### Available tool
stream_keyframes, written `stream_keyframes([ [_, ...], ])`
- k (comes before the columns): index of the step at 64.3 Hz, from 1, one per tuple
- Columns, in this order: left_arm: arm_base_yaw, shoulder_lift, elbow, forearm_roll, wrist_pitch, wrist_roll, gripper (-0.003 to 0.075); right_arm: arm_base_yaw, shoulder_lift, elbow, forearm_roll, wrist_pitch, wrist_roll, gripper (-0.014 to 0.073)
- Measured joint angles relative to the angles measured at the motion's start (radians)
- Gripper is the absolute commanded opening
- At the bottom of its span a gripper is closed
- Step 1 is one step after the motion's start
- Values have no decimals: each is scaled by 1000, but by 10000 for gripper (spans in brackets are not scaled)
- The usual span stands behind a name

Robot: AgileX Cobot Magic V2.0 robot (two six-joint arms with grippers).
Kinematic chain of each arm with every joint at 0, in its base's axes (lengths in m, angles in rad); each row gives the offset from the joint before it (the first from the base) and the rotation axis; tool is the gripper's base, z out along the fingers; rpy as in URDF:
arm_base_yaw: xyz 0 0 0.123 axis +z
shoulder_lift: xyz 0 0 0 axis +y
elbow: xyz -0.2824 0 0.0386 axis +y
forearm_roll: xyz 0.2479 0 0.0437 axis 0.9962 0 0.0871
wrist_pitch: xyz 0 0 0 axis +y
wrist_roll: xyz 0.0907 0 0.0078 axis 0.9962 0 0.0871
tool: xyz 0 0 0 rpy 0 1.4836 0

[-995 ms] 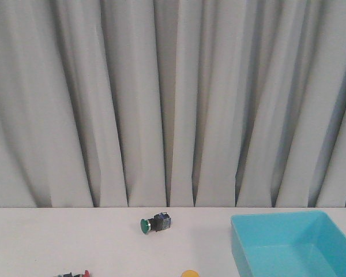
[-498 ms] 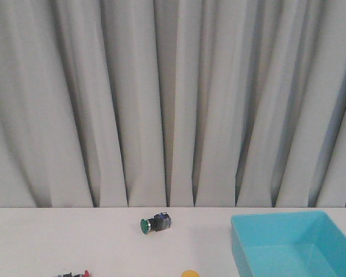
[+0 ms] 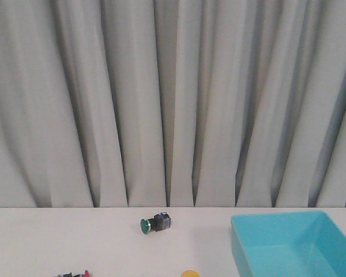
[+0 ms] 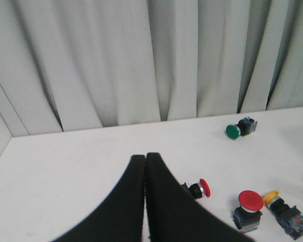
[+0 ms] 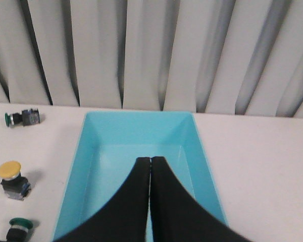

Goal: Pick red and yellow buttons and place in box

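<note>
In the left wrist view a red button stands upright on a dark body, with a yellow button lying on its side right beside it. A smaller red-capped button lies next to my left gripper, which is shut and holds nothing. Another yellow button, standing upright, shows in the right wrist view, left of the box. My right gripper is shut and empty, held high and short of the box. In the front view a yellow cap's top, a green-capped button, part of a red-capped button and the box show; neither gripper appears there.
A green-capped button lies on its side near the back of the white table. A second green-capped button lies near the box's front left corner. Grey curtains hang behind the table.
</note>
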Motion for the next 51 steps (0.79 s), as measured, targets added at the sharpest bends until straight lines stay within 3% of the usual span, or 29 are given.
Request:
stream_keyframes([
  [9,0,113,-47,0,82,5,-6,0,154,-85,0,98,0,-3],
  [28,0,261,-47,0,243,6,-6,0,362,-92,5,226,1,-3],
  [51,0,342,-47,0,241,6,0,0,443,-93,29,247,7,3],
])
